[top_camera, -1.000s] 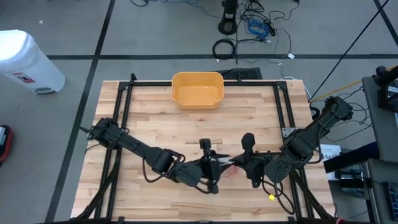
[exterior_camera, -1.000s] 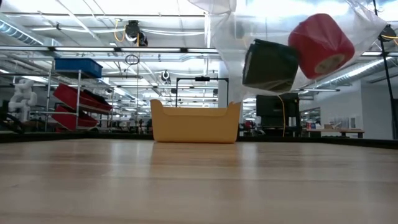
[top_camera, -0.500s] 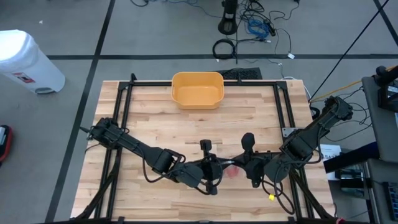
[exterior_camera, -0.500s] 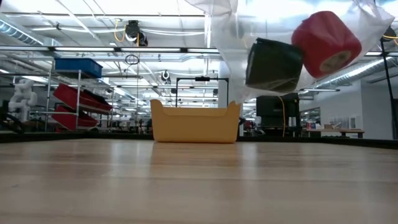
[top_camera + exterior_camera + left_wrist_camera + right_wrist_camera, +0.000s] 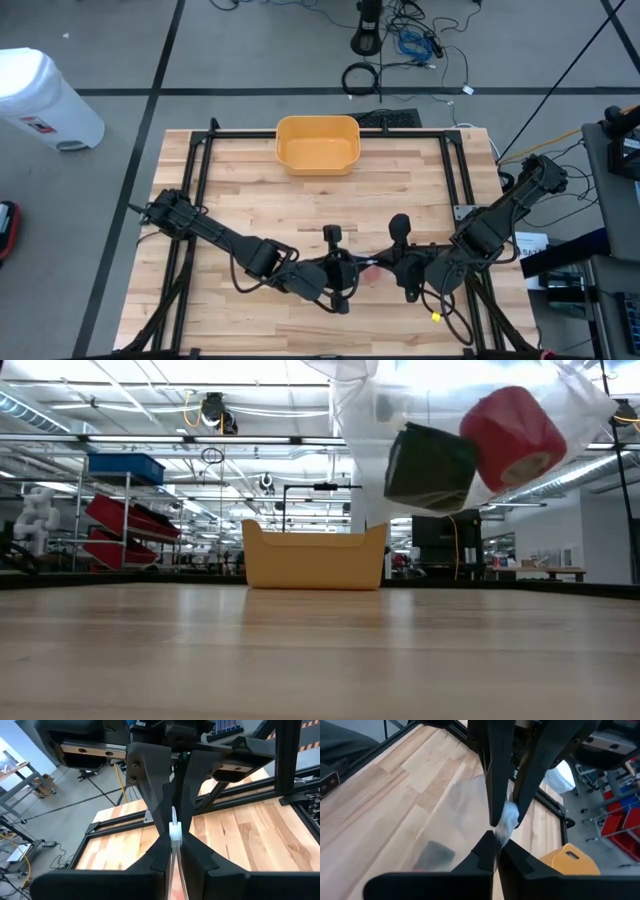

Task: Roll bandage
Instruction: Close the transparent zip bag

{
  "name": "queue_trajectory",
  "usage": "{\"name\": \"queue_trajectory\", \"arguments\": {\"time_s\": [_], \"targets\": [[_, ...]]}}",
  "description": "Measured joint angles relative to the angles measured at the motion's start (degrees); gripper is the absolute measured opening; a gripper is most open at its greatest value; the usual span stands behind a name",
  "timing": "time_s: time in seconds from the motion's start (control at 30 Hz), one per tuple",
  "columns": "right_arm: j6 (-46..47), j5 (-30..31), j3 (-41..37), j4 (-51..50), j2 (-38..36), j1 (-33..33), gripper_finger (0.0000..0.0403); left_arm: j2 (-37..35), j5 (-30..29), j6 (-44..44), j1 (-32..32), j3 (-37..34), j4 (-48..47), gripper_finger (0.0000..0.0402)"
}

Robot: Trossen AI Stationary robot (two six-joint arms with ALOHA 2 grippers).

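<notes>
A clear plastic bag (image 5: 440, 405) hangs above the table's near middle. It holds a red bandage roll (image 5: 512, 436) and a dark roll (image 5: 430, 468), both lying in its sagging bottom. My left gripper (image 5: 346, 268) and my right gripper (image 5: 384, 266) meet tip to tip over it, each shut on the bag's top. In the right wrist view the bag (image 5: 462, 807) hangs below the fingers with the dark roll (image 5: 437, 852) inside. My left gripper pinches the bag's top edge (image 5: 173, 831) between its two fingertips, coming in nearly level from the table's left. The bag hangs below, clear of the table. My right gripper pinches a bunched bit of the bag's top (image 5: 508, 819) between its fingertips, slanting down from the table's right, just opposite the left fingers. The bag hangs below it, lifted clear.
A yellow bin (image 5: 317, 144) stands at the table's far edge, middle, and shows behind the bag in the low view (image 5: 314, 557). Black frame rails (image 5: 198, 170) run along the table's left, right and far sides. Bare wood (image 5: 260, 210) lies between bin and grippers.
My left gripper has shut on the bag's top edge next to my right gripper's fingers. The bag has swung a little, and the two rolls inside have shifted slightly toward one side and back. Neither arm has travelled.
</notes>
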Motion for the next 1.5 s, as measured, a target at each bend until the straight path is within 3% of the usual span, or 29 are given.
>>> {"name": "queue_trajectory", "arguments": {"time_s": [0.47, 0.6, 0.77, 1.03, 1.5], "targets": [[5.3, 1.9, 1.6, -4.1, -0.2, 1.9, 0.0069, 0.0, 0.0, 0.1, 0.0, 0.0, -0.6, 0.0034], [10.0, 1.8, 2.8, -8.2, -0.3, 2.8, 0.007, 0.0, 0.0, 0.0, -0.1, 0.0, -0.6, 0.0034], [9.3, 1.9, 2.8, -5.6, -0.2, 3.4, 0.007, 0.0, 0.0, 0.0, -0.1, 0.0, -0.7, 0.0034], [16.1, 1.9, 2.8, -7.5, -0.2, 1.6, 0.0071, 0.0, -0.2, 0.0, -0.1, 0.0, -3.6, 0.0034], [15.4, 1.4, 2.8, -9.0, -0.1, 0.2, 0.0071, 0.0, -0.3, -0.1, -0.1, 0.0, -5.1, 0.0034]]}}
